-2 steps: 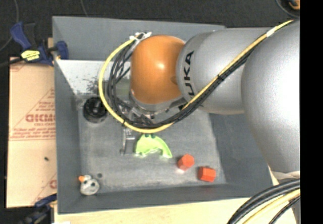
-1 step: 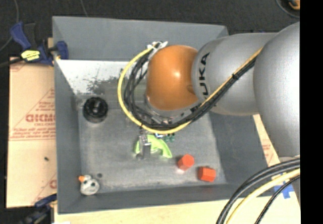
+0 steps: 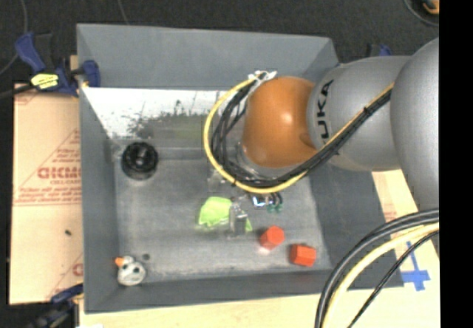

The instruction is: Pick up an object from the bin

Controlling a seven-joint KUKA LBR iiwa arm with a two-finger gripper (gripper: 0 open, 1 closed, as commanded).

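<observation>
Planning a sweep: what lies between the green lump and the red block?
In the camera view, the claw and a small round red piece lie between the green lump and the red block.

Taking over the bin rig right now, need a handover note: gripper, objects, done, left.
Gripper: low over the middle of the bin, right beside a green lump. No held thing visible.
Objects: a red round piece and a red block lie near the front wall. A black round thing sits across the bin from the arm, and a small white thing in the front corner.
Done: arm is down in the bin.
Left: grasp, probably the green lump, and lift out.
</observation>
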